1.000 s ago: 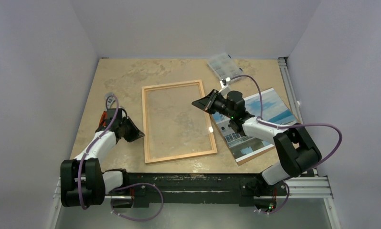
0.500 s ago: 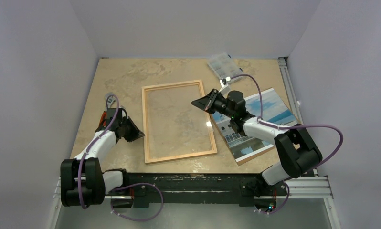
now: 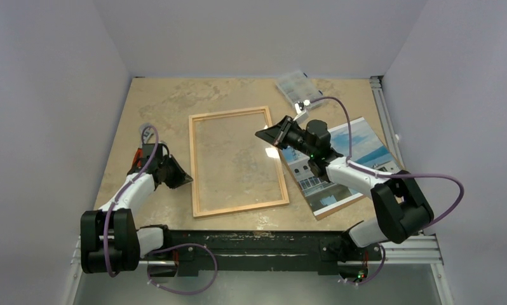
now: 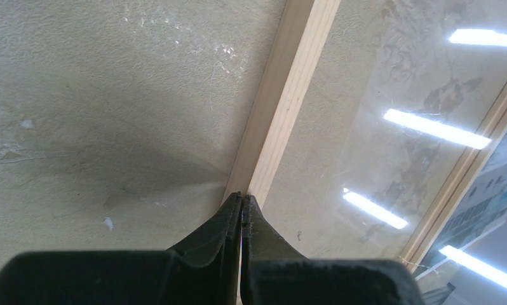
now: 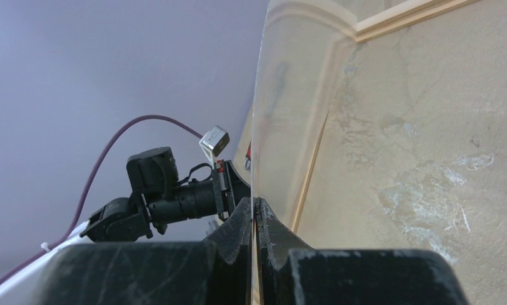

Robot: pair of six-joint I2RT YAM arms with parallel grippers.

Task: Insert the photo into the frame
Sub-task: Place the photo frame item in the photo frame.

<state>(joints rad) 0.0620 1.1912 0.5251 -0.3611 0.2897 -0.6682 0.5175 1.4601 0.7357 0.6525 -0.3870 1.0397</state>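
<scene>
A: Whereabouts of the photo [image 3: 368,143]?

B: Face up on the table [image 3: 162,101], just beside the frame [image 4: 283,101] on its right, partly hidden under the right arm. Not inside the frame.

A: And relative to the jaws?

B: Apart from both pairs. Right gripper [image 5: 254,202] up over the frame's right rail, toward the far end, nearer the frame than the print. Left gripper [image 4: 241,198] on the opposite side of the frame from the photo, down at the left rail.

A: State of the right jaws?

B: Pinched tight on the thin edge of the clear pane [image 4: 365,165] — seen edge-on from the right wrist, rising straight out from between the fingertips.

A: Pane flat in the frame, or tilted?

B: Cannot tell the amount of lift. From above, only a bright glint just inside the frame's right rail.

A: Left jaws?

B: Closed tip to tip, nothing visible between them. Aimed at the outer edge of the frame's left rail — at the wood or touching it, hard to say which.

A: Anything else around the frame?

B: A small clear plastic box [image 3: 295,87] on the table, just beyond the frame's far right corner and apart from the frame.
</scene>
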